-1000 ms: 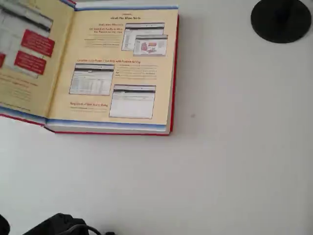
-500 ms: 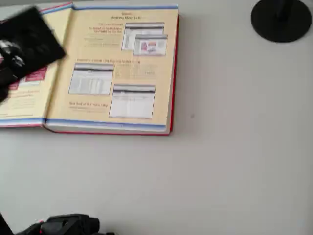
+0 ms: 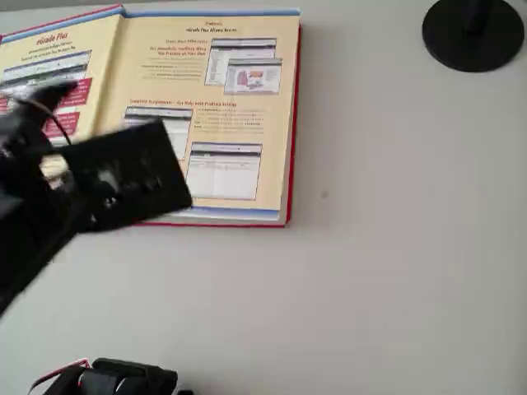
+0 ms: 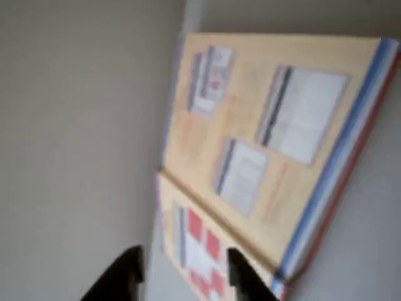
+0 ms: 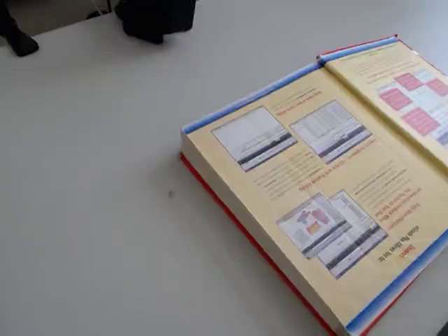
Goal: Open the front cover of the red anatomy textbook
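The red anatomy textbook (image 3: 222, 115) lies open on the white table, showing pale yellow endpapers with screenshots and blue stripes. Its front cover (image 3: 49, 49) is folded out flat to the left in the overhead view, inner face up with red boxes. My black arm (image 3: 123, 177) is a blur over the book's lower left part. In the wrist view my gripper (image 4: 182, 266) is open above the front cover (image 4: 194, 241), with nothing between the fingers (image 4: 122, 273). The fixed view shows the book (image 5: 308, 189) with its front cover (image 5: 413, 94) at the right.
A black round base (image 3: 473, 33) stands at the table's top right in the overhead view. The arm's base (image 3: 115, 380) sits at the bottom edge. A dark block (image 5: 154, 15) stands at the far edge in the fixed view. Bare table (image 3: 370, 288) lies right of and below the book.
The arm came in over the cover at the upper left and has swept down and right across the book's lower left. The cover now lies flatter.
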Action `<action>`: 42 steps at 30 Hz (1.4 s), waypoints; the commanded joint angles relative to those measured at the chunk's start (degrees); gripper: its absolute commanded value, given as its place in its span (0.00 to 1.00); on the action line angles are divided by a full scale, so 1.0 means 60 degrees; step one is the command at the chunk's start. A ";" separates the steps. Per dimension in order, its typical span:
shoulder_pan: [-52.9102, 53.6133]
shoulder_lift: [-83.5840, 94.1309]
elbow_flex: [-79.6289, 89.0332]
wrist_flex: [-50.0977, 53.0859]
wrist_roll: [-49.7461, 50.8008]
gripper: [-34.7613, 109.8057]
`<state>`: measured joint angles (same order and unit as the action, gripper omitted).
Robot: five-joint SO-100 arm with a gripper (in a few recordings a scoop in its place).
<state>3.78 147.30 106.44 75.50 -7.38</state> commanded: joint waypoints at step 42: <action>0.0513 0.6841 1.0752 -0.0894 -0.0366 0.24</action>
<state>6.86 188.17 170.95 70.84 -9.23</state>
